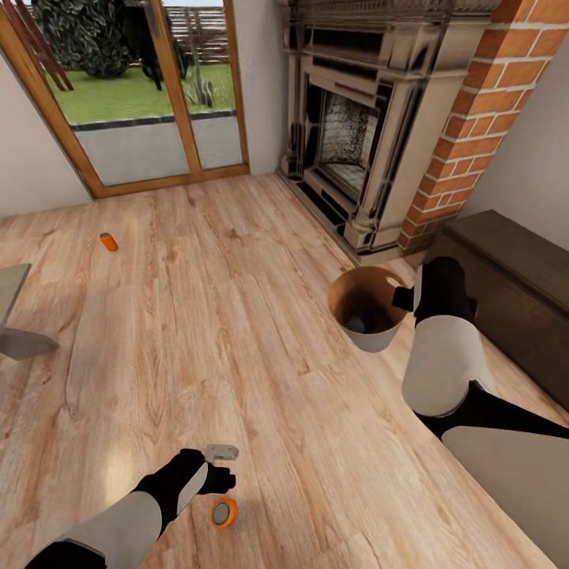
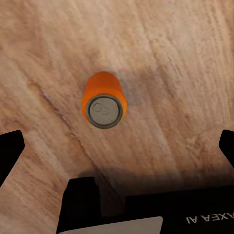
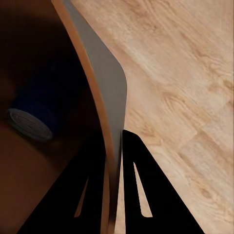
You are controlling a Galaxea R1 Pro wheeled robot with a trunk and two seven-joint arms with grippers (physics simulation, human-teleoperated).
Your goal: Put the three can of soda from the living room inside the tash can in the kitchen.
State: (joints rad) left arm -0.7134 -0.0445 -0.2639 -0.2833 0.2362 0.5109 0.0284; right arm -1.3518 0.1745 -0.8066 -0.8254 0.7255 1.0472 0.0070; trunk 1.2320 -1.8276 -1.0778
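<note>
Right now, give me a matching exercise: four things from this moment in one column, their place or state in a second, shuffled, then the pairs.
Things
1. near soda can
2. far soda can
3. trash can
4. left claw

Places or states
A. rim pinched by the right claw
B. open above a can
C. on the floor near the glass doors
D. upright on the floor under the left claw

Pairs: 1-D, 2-C, 3-A, 4-B
</note>
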